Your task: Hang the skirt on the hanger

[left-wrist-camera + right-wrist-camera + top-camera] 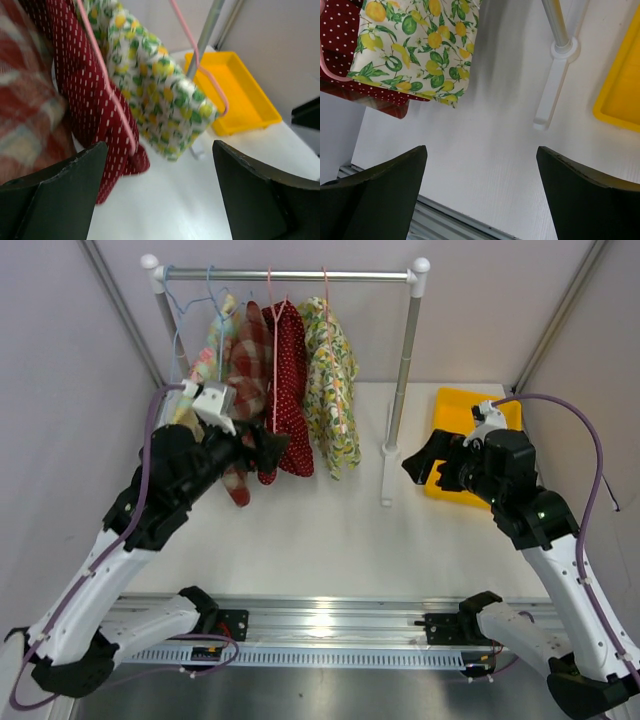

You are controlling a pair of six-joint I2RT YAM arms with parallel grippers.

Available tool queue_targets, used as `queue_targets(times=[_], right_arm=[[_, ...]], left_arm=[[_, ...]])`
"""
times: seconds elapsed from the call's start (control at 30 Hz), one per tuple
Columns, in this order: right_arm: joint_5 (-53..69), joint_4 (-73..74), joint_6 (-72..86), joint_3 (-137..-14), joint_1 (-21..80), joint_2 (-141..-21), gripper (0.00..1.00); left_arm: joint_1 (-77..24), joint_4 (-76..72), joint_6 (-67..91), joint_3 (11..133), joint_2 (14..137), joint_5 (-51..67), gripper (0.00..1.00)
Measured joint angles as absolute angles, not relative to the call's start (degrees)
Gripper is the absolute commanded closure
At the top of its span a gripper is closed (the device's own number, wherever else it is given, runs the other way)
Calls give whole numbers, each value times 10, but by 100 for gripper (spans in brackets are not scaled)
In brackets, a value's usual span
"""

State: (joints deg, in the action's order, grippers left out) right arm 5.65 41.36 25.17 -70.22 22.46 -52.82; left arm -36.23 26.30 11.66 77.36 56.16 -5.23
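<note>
Closest to me ran the metal rail (330,625) that carried both arm bases, and the white table (320,530) stretched away beyond it. Over the table, the left gripper (264,448) had its fingers spread wide with nothing between them, its tips just beside the lower part of the red dotted skirt (290,390). Off to the right, the right gripper (428,456) was also fully parted and held nothing, poised near the foot of the clothes rack (290,275). Further back, the skirt hung on a pink hanger (272,350) from the rack's bar, between a plaid garment (248,370) and a lemon-print garment (335,390). Beyond the right gripper lay a yellow tray (455,405).
</note>
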Motion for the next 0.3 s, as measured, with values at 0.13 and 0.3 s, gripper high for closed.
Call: queue_targets(times=[0.13, 0.3], right_arm=[[49, 415, 252, -678, 224, -505, 1], [40, 414, 252, -664, 224, -502, 1]], left_arm=[[-362, 292, 122, 682, 468, -39, 8], [-362, 321, 130, 622, 405, -36, 8]])
